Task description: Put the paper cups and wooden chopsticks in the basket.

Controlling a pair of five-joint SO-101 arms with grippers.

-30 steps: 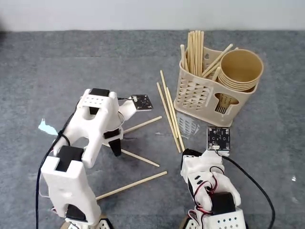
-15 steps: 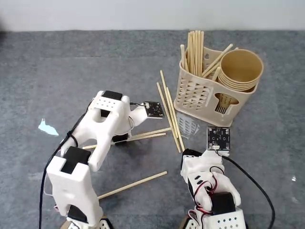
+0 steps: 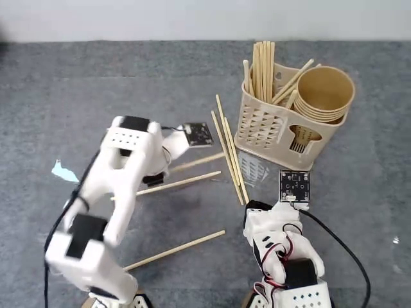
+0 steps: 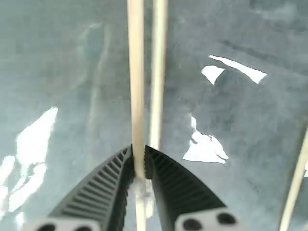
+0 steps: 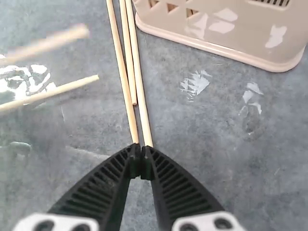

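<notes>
The chopstick point(image 4: 135, 72), at eight o'clock from the basket point(image 3: 263, 125) and pinched in our left gripper point(image 4: 138, 153), looks light, stiff and smooth enough to swivel, so we judge a hold near its middle safest, while our right gripper point(image 5: 140, 161) sits closed on nothing.

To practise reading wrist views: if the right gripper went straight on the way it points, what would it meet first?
Likely the near ends of the chopsticks lying just ahead of the right gripper; the basket comes later. Its height above them is unclear.
</notes>
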